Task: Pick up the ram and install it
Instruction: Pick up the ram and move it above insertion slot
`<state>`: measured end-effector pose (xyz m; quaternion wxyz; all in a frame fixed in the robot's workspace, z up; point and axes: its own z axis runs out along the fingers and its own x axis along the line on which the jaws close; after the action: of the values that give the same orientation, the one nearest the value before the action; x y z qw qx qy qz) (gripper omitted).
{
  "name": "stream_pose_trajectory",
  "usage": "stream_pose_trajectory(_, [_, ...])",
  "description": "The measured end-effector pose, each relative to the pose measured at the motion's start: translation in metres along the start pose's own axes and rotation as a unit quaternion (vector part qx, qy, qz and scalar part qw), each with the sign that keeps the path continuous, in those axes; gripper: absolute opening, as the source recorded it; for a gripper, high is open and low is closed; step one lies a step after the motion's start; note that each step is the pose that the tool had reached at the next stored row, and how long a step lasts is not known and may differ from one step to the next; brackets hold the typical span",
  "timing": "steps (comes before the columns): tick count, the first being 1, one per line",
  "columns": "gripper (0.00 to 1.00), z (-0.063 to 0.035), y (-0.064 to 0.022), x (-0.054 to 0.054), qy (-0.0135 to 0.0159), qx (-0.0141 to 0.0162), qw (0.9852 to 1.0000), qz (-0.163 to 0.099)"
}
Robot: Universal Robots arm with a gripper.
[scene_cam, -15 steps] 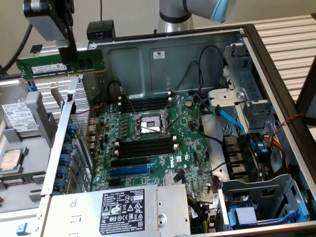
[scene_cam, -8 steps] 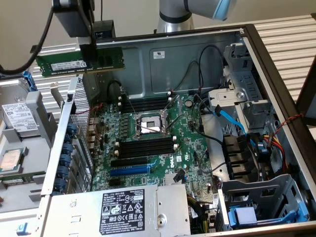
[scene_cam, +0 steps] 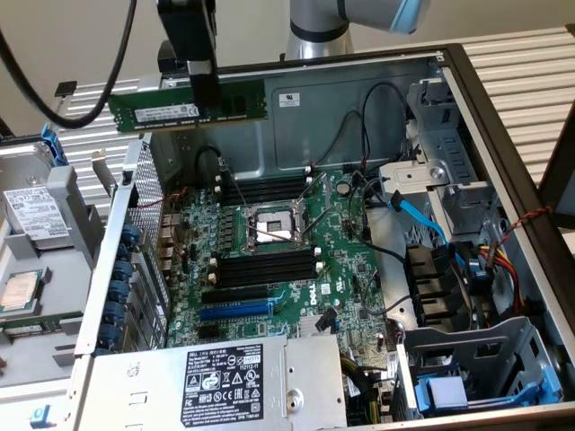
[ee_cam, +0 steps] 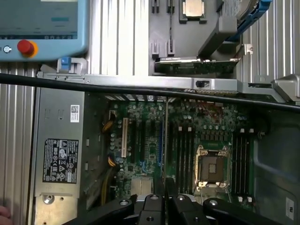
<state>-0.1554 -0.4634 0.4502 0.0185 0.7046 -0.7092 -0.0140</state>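
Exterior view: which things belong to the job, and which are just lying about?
Job: memory stick, held aloft in the tool; black memory slots.
Lying about: blue cable; grey power box; spare chip.

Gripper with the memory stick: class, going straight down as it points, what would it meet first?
Its memory stick would likely touch the motherboard near the black memory slots; depth unclear.

A ribbed metal tabletop spreads under soft, even light, with a plain pale backdrop beyond it.
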Motion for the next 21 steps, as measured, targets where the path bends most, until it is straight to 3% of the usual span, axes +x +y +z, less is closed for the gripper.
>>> stream_pose_trajectory(4, [0.13, -0.0004, -0.0176, -0.003, -0.0021, -0.0006, 1.0, 0.0])
stream_pose_trajectory(6, [0.13, -0.0001, -0.0219, -0.005, -0.0027, -0.0012, 1.0, -0.001])
stream_pose_trajectory(21, [0.13, 0.0047, -0.0324, -0.039, -0.0032, -0.0052, 1.0, -0.003])
